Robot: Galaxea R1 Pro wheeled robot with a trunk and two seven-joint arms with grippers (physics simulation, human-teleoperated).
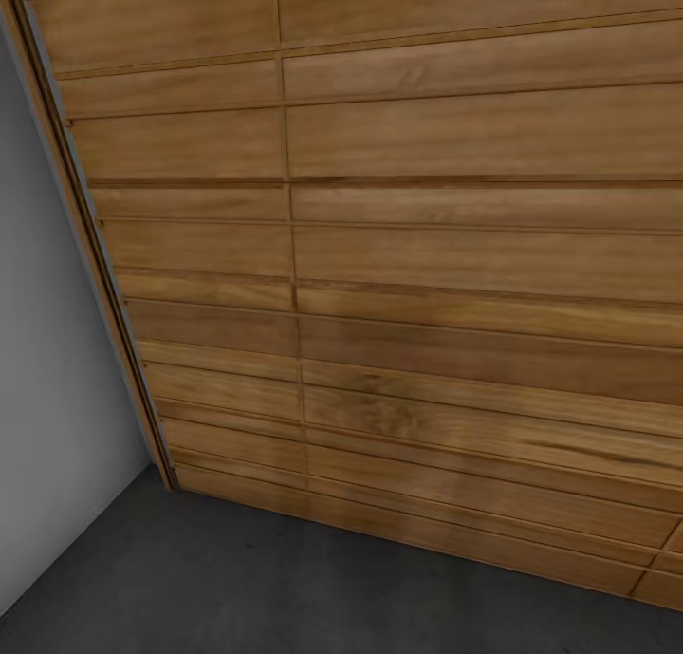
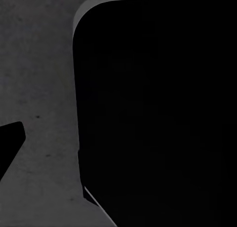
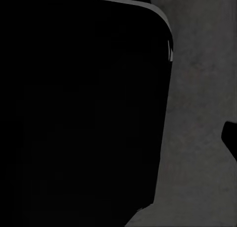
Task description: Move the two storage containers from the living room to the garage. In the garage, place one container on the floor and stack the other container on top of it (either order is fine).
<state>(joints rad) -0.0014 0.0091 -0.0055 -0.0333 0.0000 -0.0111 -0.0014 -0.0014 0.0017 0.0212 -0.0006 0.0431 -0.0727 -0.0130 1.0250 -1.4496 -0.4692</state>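
I am in the garage, facing its wide wood-plank door (image 1: pixel 427 255) from close up. The dark grey concrete floor (image 1: pixel 285 588) runs along the door's foot. The two storage containers are out of view. In the left wrist view, a large black rounded body (image 2: pixel 158 113) hangs over the concrete floor (image 2: pixel 39 88), with a small black tip (image 2: pixel 10 143) at the edge. The right wrist view has a similar black body (image 3: pixel 79 113) over the floor (image 3: pixel 197 113) and a black tip (image 3: pixel 230 138). I cannot tell how the jaws stand.
A plain pale grey wall (image 1: pixel 47 350) meets the door's frame at the left, forming a corner. The strip of floor between me and the door is narrow.
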